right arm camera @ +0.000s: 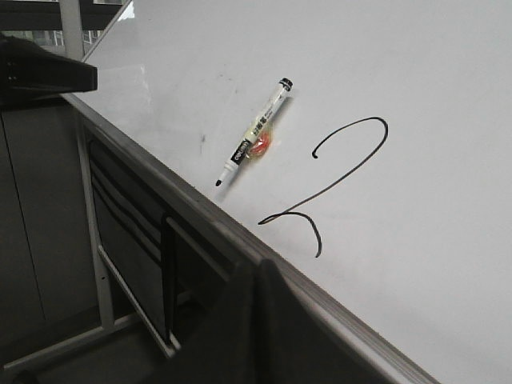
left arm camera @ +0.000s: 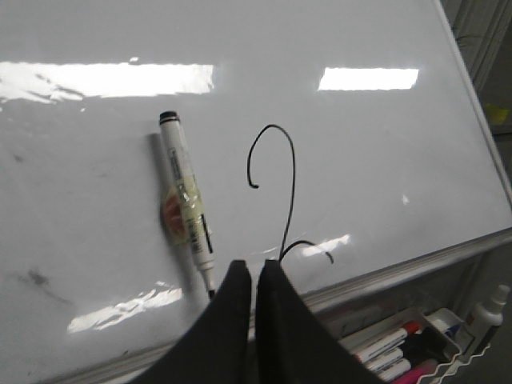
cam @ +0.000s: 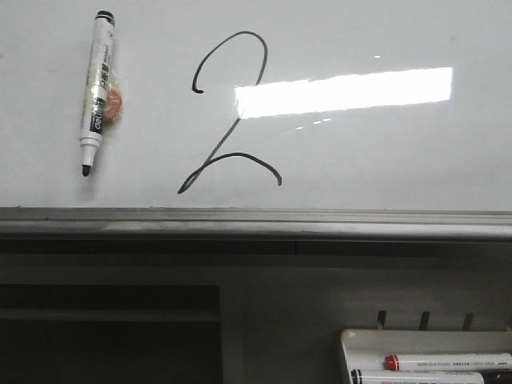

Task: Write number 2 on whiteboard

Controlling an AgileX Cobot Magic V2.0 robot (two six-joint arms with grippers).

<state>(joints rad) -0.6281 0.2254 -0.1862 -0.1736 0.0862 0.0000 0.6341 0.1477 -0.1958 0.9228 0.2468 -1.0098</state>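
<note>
A thin black number 2 (cam: 232, 112) is drawn on the glossy whiteboard (cam: 384, 160). It also shows in the left wrist view (left arm camera: 290, 200) and the right wrist view (right arm camera: 336, 180). A white marker (cam: 97, 88) with a black cap end and bare tip lies on the board, left of the 2, with an orange-red blob beside it. My left gripper (left arm camera: 254, 268) is shut and empty, near the board's lower rail by the base of the 2. My right gripper (right arm camera: 256, 268) is shut and empty, off the board below its rail. Neither gripper shows in the front view.
A grey metal rail (cam: 256, 224) runs along the board's lower edge. A white tray (cam: 360, 340) with several markers (cam: 448, 362) hangs below at the right, also in the left wrist view (left arm camera: 384, 344). Dark shelving (cam: 104, 320) and a metal frame (right arm camera: 96, 264) stand under the board.
</note>
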